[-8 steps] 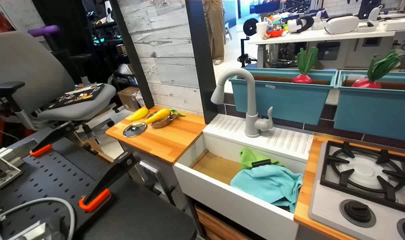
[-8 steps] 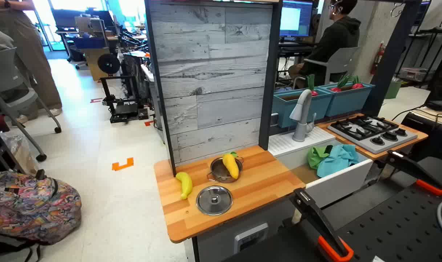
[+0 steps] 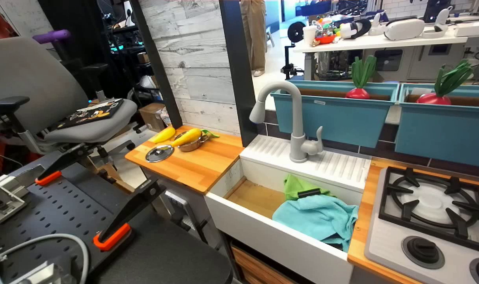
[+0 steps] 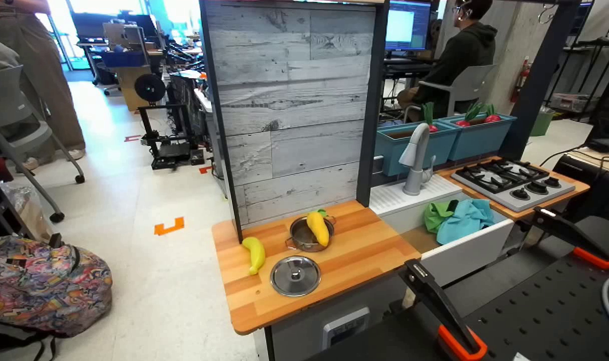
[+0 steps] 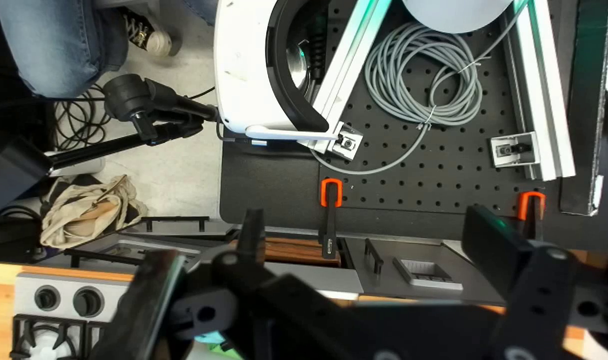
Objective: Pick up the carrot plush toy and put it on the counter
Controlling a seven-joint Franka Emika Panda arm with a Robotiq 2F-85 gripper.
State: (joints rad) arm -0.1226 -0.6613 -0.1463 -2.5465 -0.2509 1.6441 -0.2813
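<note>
One edge of the black table (image 5: 271,200), crossed by a clamp (image 5: 331,215), shows between the fingers (image 5: 499,250) of the claw (image 5: 368,222), which gapes wide. Beyond the claw, the counter (image 4: 354,263) has bare room from the pot (image 3: 191,147) to the sink (image 3: 278,244). Well apart from the claw, on which side I can't tell, the carrot plush toy (image 4: 318,228) lies across that pot, its long axis slanting from leafy end by the plank panel (image 4: 294,100) to narrow tip toward the counter's front edge.

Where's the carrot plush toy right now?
In both exterior views, the carrot plush toy lies across the metal pot on the wooden counter, left of the sink, with the yellow banana toy further left.
</note>
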